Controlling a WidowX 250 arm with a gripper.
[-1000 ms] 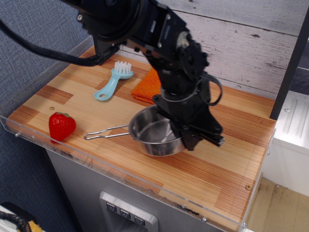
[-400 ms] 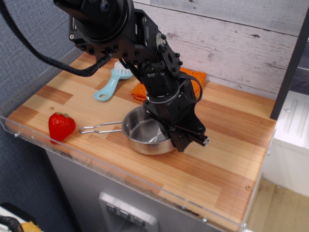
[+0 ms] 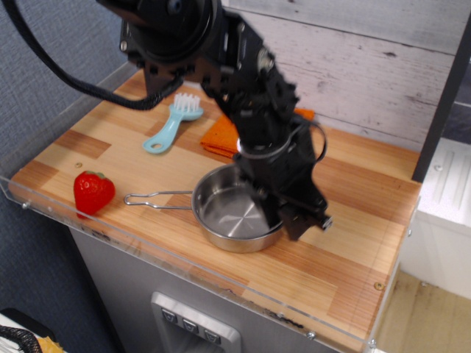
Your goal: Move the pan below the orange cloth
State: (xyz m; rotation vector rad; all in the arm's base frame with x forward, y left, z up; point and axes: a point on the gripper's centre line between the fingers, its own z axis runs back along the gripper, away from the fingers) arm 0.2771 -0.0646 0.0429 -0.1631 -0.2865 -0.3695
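The shiny steel pan (image 3: 229, 217) sits near the front middle of the wooden table (image 3: 346, 250). Its wire-loop handle (image 3: 156, 199) points left. The black gripper (image 3: 282, 218) reaches down over the pan's right rim and looks shut on that rim. The fingertips are partly hidden behind the rim. The orange cloth (image 3: 221, 137) lies flat behind the pan, and the arm covers its right half. The pan is just in front of the cloth, nearer the table's front edge.
A red strawberry (image 3: 93, 192) lies at the front left. A light blue brush (image 3: 172, 123) lies left of the cloth. A clear plastic rail (image 3: 184, 266) runs along the table's front edge. A plank wall stands behind the table.
The gripper and pan first shifted left, then came back right and slightly toward the front edge. The handle followed and still points left. The cloth, brush and strawberry have not moved.
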